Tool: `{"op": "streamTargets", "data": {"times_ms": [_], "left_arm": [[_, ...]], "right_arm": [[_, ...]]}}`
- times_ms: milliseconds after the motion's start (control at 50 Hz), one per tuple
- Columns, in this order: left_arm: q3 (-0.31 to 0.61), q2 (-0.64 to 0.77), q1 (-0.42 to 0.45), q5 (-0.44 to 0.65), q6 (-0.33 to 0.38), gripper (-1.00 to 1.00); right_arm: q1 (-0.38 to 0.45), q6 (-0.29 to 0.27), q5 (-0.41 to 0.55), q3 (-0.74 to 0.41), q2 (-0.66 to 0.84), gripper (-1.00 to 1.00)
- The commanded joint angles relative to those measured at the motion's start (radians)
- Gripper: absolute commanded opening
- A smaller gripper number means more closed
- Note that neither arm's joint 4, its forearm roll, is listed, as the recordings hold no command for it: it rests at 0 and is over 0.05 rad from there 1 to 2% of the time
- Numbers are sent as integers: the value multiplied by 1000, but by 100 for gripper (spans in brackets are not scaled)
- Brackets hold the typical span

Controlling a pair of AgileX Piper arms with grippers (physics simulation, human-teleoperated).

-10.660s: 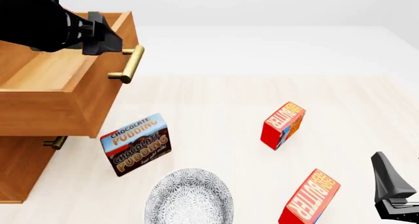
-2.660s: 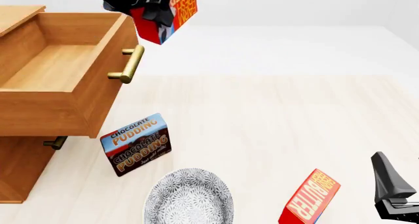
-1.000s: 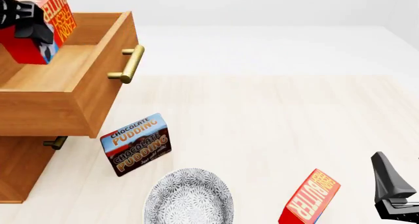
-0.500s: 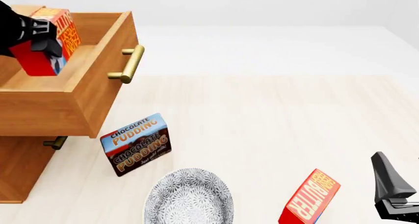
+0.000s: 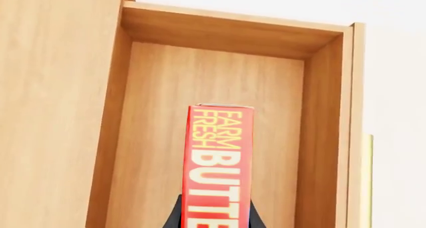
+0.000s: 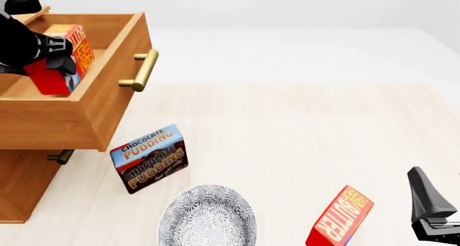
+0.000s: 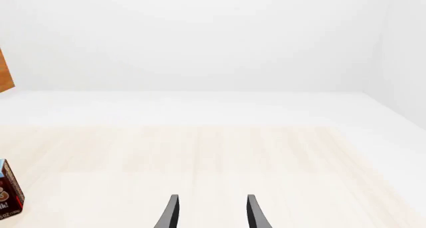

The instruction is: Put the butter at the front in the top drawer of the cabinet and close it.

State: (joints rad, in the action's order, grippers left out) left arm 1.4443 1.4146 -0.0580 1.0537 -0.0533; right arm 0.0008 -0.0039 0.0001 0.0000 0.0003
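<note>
In the left wrist view, the butter (image 5: 218, 163) is pinched by the left gripper (image 5: 214, 219) over the top drawer (image 5: 220, 93). In the front view, it is held tilted inside that pulled-out drawer of the cabinet (image 6: 25, 181). In the right wrist view, the right gripper (image 7: 210, 212) is spread, empty.

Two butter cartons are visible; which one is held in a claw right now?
The butter over the open top drawer, clamped by the left claw. Its twin carton stands untouched on the table near the right claw.

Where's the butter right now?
Front view, far left: the butter is held by the left gripper inside the open top drawer.
</note>
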Motion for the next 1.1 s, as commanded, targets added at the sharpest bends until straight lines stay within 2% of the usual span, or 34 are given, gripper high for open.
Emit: {"op": "streamTargets", "data": {"times_ms": [20, 740, 760, 1100], "left_arm": [[-27, -9, 4, -41, 4, -100], [-64, 12, 2, -78, -1, -100], [-61, 12, 6, -76, -2, 100], [7, -6, 2, -19, 26, 100]], "right_arm": [[0, 1, 0, 0, 1, 100], [0, 1, 0, 0, 1, 100], [0, 1, 0, 0, 1, 100], [0, 1, 0, 0, 1, 100]]}}
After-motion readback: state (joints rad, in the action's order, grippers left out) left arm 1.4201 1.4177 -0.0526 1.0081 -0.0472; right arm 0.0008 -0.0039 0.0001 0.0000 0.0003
